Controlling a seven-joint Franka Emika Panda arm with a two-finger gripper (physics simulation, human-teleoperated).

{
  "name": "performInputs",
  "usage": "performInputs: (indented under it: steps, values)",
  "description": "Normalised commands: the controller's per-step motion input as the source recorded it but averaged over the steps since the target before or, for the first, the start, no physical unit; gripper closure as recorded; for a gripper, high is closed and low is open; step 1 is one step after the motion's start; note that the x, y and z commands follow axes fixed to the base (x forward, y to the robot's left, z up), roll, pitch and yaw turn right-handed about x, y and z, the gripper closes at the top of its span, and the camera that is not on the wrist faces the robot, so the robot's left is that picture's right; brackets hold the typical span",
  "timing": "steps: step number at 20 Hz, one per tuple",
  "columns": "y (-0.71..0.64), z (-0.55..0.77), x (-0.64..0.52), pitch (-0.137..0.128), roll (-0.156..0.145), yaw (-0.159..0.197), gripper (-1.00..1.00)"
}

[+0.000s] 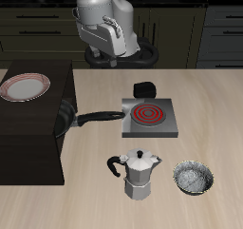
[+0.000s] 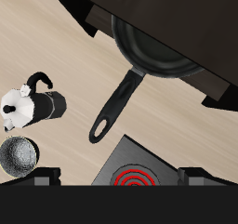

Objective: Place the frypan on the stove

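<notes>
The frypan (image 1: 65,119) is a round, shallow black pan resting in a low dark cabinet at the table's side. Its long handle (image 1: 99,116) points toward the stove (image 1: 149,116), a grey square plate with red coil rings and a black knob (image 1: 144,88) at its back edge. My gripper (image 1: 115,31) hangs high above the back of the table, well apart from both, open and empty. In the wrist view the frypan (image 2: 153,51), its handle (image 2: 116,102) and the stove (image 2: 139,179) all show, with my gripper (image 2: 121,177) spread wide.
A moka pot (image 1: 140,174) and a small metallic bowl (image 1: 193,179) stand near the table's front edge. A red-rimmed white plate (image 1: 25,87) lies on top of the dark cabinet (image 1: 28,147). The moka pot (image 2: 33,107) and bowl (image 2: 19,155) also show in the wrist view.
</notes>
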Motion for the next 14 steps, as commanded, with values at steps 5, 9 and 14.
performInputs:
  steps: [5,9,14]
  values:
    - [-0.03,-0.04,0.14,-0.036,0.011,-0.069,-1.00]
    - [-0.02,-0.07,0.15,0.003,-0.007,-0.016,-1.00]
    - [-0.13,-0.10,0.15,0.014,-0.023,-0.012,-1.00]
